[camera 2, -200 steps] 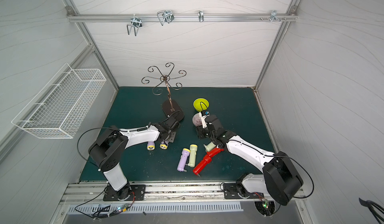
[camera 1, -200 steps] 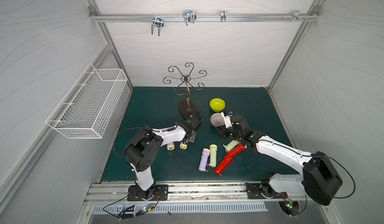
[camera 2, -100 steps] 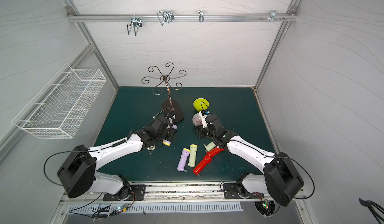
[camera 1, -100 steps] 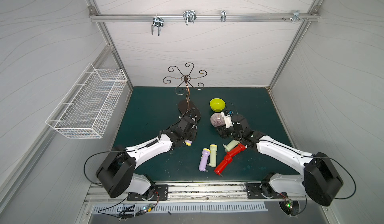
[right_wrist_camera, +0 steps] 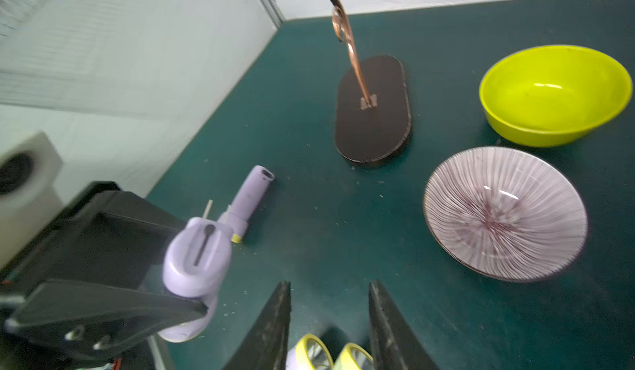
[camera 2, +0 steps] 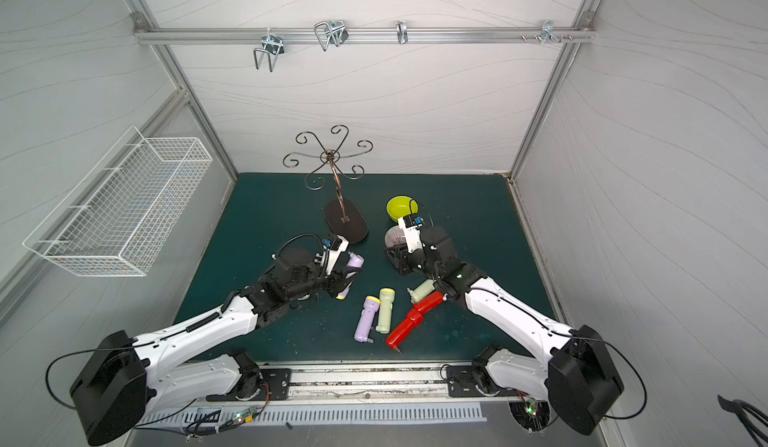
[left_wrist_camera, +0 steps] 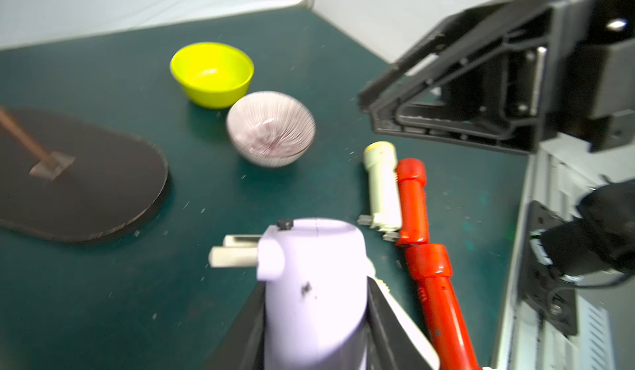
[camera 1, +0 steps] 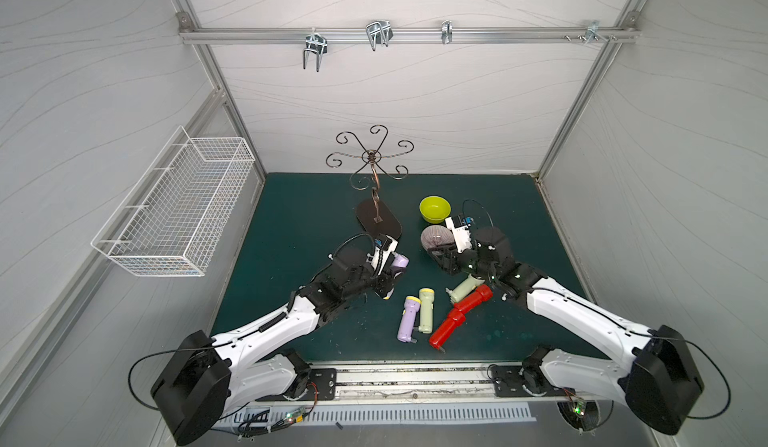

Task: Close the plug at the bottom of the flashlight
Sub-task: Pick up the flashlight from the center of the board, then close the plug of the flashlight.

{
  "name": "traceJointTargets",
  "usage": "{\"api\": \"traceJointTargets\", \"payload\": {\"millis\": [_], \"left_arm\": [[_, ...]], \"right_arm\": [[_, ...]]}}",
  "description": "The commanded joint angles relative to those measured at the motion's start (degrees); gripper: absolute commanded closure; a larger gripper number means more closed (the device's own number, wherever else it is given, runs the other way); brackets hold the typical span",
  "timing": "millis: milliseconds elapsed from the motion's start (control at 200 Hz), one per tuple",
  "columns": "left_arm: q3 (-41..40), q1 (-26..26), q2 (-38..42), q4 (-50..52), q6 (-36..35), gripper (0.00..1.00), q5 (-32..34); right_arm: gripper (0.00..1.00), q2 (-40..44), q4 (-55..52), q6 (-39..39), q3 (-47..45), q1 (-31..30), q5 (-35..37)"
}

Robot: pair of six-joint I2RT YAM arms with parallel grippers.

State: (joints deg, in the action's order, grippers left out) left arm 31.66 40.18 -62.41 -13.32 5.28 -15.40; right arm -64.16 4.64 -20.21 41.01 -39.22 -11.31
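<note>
Over the green table (camera 1: 299, 216), your left arm (camera 1: 282, 328) is stretched toward the middle. Its left pincer (camera 1: 388, 274) is clamped round the body of the lilac flashlight (left_wrist_camera: 312, 292). The flashlight is held clear of the table, with its bottom end turned toward the right pincer (right_wrist_camera: 330, 313). That one is empty, jaws partly apart, just beside the striped bowl (camera 1: 434, 237). The plug (left_wrist_camera: 233, 251) juts sideways from the bottom end, not folded in.

Watch the push. The prongs are thin, so open jaws could straddle them or slide off. Pressing off-centre could twist the smooth body in its grip. A wide swing of the right arm (camera 1: 573, 312) could knock the bowl.

A second ago your left arm was leaning forward, with its pincer low among flashlights lying on the table. Since then it has drawn its elbow back and lifted this one. The right arm has scarcely shifted.
</note>
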Motion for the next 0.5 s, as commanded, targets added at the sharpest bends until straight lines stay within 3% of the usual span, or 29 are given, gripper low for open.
{"api": "traceJointTargets", "payload": {"millis": [0,495], "left_arm": [[1.8,0.2,2.3,-8.0,-3.9,1.0,-6.0],[7.0,0.2,4.8,-12.3,-8.2,1.0,-16.8]], "right_arm": [[0.58,2.7,6.3,-1.3,-0.4,0.4,-7.6],[0.54,6.7,8.9,-3.7,5.0,0.4,-23.7]]}}
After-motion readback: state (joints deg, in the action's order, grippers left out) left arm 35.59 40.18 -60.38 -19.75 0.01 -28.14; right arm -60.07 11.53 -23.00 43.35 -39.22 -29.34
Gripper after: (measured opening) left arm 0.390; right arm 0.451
